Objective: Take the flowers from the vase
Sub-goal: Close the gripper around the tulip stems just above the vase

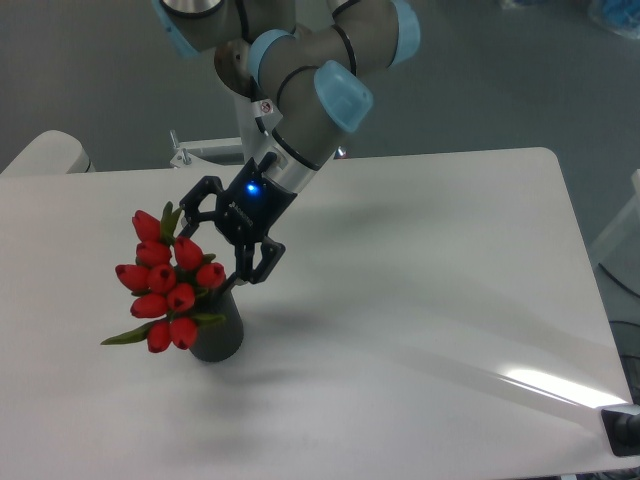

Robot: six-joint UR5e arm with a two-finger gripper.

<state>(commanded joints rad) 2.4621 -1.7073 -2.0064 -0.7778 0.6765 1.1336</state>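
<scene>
The flowers [165,282], a bunch of red tulip buds with green leaves, stand in the vase [220,332], a small dark cylinder at the left of the white table. The bunch leans left, and its stems are hidden behind the buds and the vase. My gripper [222,240] is just above and to the right of the bunch, tilted down toward it. Its black fingers [258,262] are spread apart, one near the top of the buds and one above the vase rim. It holds nothing.
The white table [430,300] reaches to a rounded far right corner. A metal bracket [205,152] stands at the back edge behind the arm. A dark object [625,428] sits at the front right corner.
</scene>
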